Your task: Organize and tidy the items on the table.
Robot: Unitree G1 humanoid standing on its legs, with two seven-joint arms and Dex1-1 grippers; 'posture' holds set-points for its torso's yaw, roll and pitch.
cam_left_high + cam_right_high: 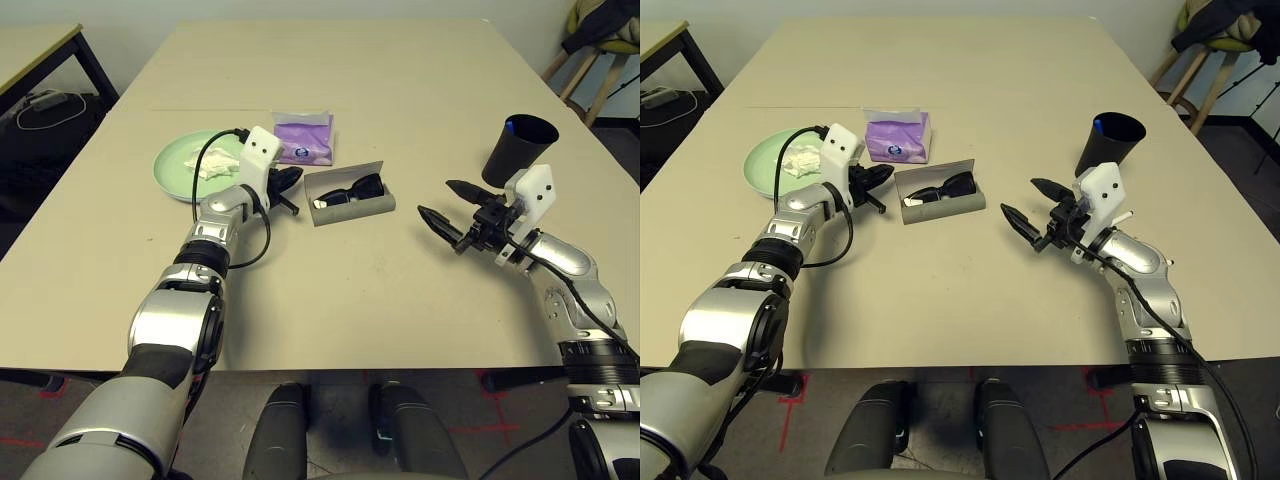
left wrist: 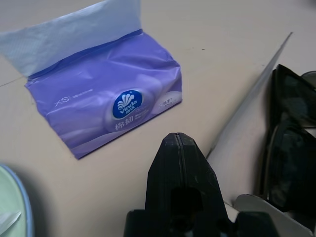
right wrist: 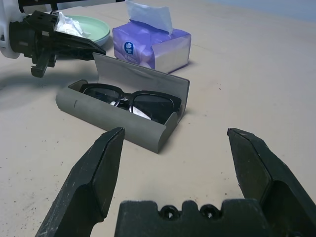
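While the black sunglasses (image 3: pixel 129 102) already lie inside the grey glasses case (image 3: pixel 118 123), its lid stands open — closing looks unfinished. Left gripper (image 2: pixel 180 163), fingers pressed together, hovers beside it; right gripper (image 1: pixel 447 203) waits nearby, fingers spread — empty.

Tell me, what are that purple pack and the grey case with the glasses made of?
The purple tissue pack looks like thin glossy plastic film: it creases and catches light, with soft white tissue sticking out of its top. The grey glasses case seems a stiff, matte, leather-like or felt-covered shell; I cannot tell which.
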